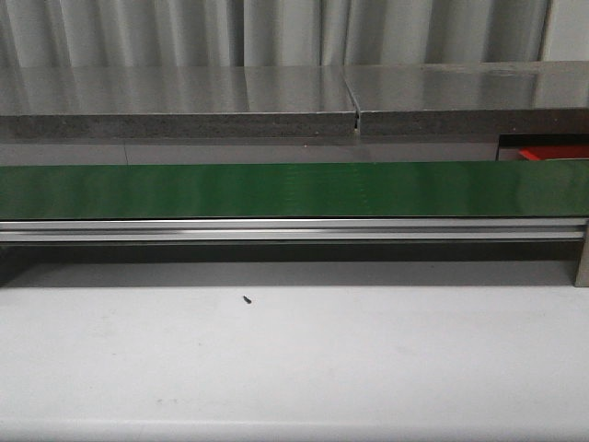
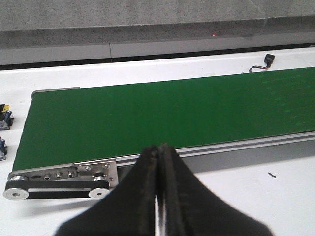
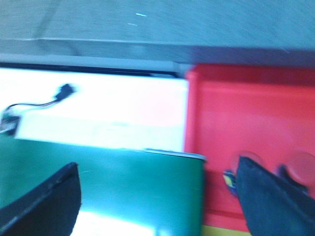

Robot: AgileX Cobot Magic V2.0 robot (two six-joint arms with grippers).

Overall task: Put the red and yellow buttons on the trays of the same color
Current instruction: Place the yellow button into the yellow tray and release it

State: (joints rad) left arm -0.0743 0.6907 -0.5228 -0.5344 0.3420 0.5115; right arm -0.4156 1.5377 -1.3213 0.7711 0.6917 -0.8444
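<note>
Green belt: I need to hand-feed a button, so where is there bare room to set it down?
The green belt shows bare along its whole visible length, between the grey wall and the aluminium rail. The white table before the rail is open too. It is crowded at the red tray, where round pieces lie beside the right gripper.

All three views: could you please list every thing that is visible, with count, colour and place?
Conveyor belt: one, green, across the table in front of the robot.
Table: one, white, under the belt.
Red tray: one, beside the belt's end, by the right arm.
Red button: one, on the red tray; blurred.
Yellow surface: one sliver, next to the red tray; too little shows to name it.
Small cable: one, black, on the table behind the belt.
Left pincer: black, shut, empty.
Right pincer: black, open, empty.
</note>
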